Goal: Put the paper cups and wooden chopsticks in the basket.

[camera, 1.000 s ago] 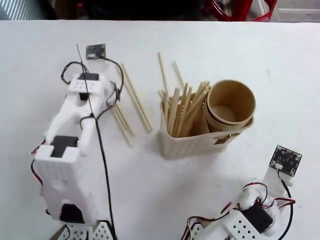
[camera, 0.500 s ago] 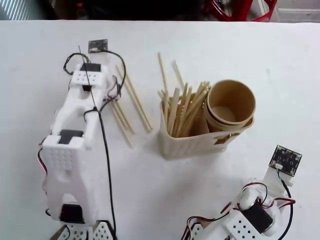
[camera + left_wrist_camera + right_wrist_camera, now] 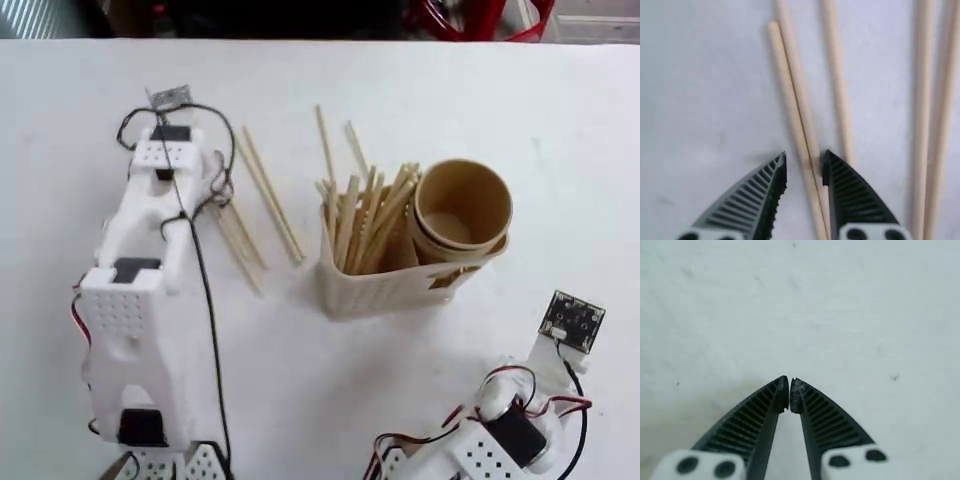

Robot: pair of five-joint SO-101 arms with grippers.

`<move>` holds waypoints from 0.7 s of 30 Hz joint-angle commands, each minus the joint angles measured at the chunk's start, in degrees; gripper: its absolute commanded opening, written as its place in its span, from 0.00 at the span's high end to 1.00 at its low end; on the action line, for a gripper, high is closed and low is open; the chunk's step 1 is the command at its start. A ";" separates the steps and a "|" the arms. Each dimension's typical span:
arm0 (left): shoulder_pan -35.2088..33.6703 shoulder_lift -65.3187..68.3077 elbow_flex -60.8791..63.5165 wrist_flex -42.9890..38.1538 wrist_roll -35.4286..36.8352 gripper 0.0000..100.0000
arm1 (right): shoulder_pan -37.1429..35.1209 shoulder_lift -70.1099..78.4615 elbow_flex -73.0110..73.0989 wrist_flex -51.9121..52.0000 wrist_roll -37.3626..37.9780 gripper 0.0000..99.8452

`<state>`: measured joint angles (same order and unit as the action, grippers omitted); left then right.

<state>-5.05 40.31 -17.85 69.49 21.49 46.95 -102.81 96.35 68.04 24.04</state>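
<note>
A cream basket (image 3: 385,288) stands mid-table holding nested paper cups (image 3: 462,212) and a bundle of wooden chopsticks (image 3: 362,218). Loose chopsticks lie on the table: a long pair (image 3: 270,195) left of the basket, several shorter-looking ones (image 3: 240,245) beside the left arm (image 3: 160,200), and two (image 3: 325,135) behind the basket. In the left wrist view my left gripper (image 3: 804,159) is low over the table, slightly open, straddling a touching pair of chopsticks (image 3: 795,100). My right gripper (image 3: 790,382) is shut on nothing over bare table; its arm (image 3: 510,430) sits at the front right.
More chopsticks (image 3: 927,100) lie just beside the left gripper. A small circuit board (image 3: 168,97) and black cables (image 3: 205,280) sit on and around the left arm. The table's far side and right half are bare white surface.
The left arm has shifted left and farther back along the table, coming down over the loose chopsticks. The right arm, basket and cups have not moved.
</note>
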 commanded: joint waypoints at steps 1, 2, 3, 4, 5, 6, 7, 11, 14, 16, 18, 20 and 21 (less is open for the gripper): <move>2.07 0.04 -1.32 0.35 0.53 0.87 | 0.40 -0.48 0.53 -0.57 -0.18 0.98; 2.42 0.04 -1.32 0.35 0.44 0.89 | 0.40 -0.48 0.53 -0.57 -0.18 0.98; 2.42 0.13 -1.32 0.26 0.35 0.92 | 0.40 -0.48 0.53 -0.57 -0.18 0.98; 2.42 0.13 -1.32 0.00 0.26 0.96 | 0.40 -0.48 0.53 -0.57 -0.18 0.98; 2.42 0.13 -1.14 -0.62 -0.62 0.98 | 0.40 -0.48 0.53 -0.57 -0.18 0.98; 2.42 0.13 -1.05 -0.79 -1.41 0.98 | 0.40 -0.48 0.53 -0.57 -0.18 0.98; 2.42 0.13 -0.97 -0.88 -1.67 0.97 | 0.40 -0.48 0.53 -0.57 -0.18 0.98; 2.42 0.04 -0.97 -0.88 -1.93 0.98 | 0.40 -0.48 0.53 -0.57 -0.18 0.98; 1.98 -0.66 -1.32 -0.70 -2.02 0.98 | 0.40 -0.48 0.53 -0.57 -0.18 0.98; 1.01 -1.45 -2.20 0.97 -2.11 0.98 | 0.40 -0.48 0.53 -0.57 -0.18 0.98; 0.31 -3.56 -2.46 2.73 -2.37 0.98 | 0.40 -0.48 0.53 -0.57 -0.18 0.98; -0.22 -5.93 -2.37 4.66 -3.96 0.98 | 0.40 -0.48 0.53 -0.57 -0.18 0.98; -0.40 -7.25 -1.93 5.27 -4.22 0.98 | 0.40 -0.48 0.53 -0.57 -0.18 0.98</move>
<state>-4.18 38.99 -18.64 72.75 18.68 46.95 -102.81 96.35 68.04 24.04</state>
